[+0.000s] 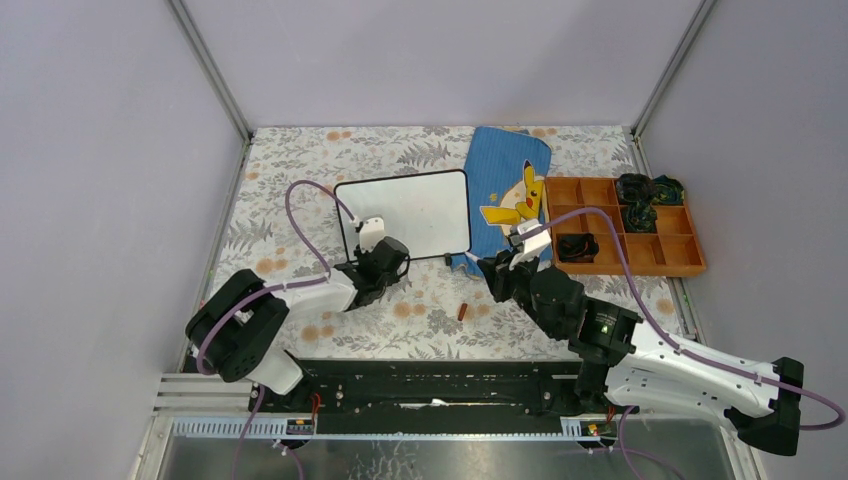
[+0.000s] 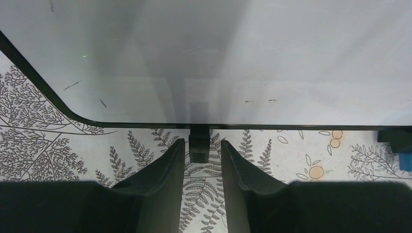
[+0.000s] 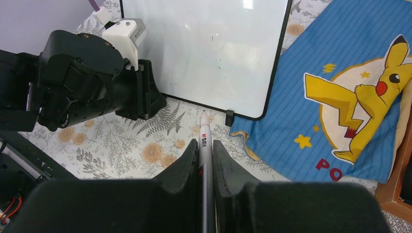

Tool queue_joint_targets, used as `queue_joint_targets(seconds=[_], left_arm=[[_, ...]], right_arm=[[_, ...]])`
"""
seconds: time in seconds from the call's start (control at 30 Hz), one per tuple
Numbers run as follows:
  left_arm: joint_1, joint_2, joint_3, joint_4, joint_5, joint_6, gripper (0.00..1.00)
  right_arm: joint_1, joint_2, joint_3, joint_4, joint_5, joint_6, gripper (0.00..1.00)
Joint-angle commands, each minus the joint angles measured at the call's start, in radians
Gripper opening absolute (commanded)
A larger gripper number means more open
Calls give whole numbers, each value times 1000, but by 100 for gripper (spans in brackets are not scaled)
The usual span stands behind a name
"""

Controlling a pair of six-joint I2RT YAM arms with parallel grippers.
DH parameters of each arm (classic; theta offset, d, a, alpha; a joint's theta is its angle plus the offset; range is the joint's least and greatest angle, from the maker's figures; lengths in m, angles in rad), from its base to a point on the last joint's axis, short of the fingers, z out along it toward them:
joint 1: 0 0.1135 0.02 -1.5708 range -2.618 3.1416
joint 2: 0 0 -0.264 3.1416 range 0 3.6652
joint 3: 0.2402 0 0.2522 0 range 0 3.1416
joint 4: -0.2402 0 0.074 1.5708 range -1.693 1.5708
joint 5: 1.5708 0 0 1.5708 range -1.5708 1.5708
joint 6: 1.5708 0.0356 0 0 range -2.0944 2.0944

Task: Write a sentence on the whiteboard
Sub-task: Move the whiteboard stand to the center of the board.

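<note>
Black foot (image 2: 198, 151) of whiteboard (image 2: 243, 58) at 12 o'clock sits between my open left gripper (image 2: 202, 142), probably untouched, so I'd centre before clamping; right gripper (image 3: 205, 143) grips marker (image 3: 204, 127).

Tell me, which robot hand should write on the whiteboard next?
The right hand. It grips the pen, whose tip points toward the whiteboard. The left hand holds no pen; its fingers sit either side of the board's little black foot, so it is probably better for steadying the board.
</note>
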Motion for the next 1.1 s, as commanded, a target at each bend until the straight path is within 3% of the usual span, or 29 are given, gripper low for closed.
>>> queue_joint_targets(seconds=[0.0,0.43,0.83,1.07], left_arm=[[-4,12,18,62,-50,-7,37],[-65,-32,-7,30,-93,-12,12],[-166,-64,-57,-12,-125,-105,0],[-244,-81,-76,-43,-151,-172,0]], right_arm=[[-5,-11,6,20,44,-7,0],[-4,-19,3,9,46,4,0],[-5,-28,-1,-4,42,22,0],[-4,-37,-8,-10,44,33,0]])
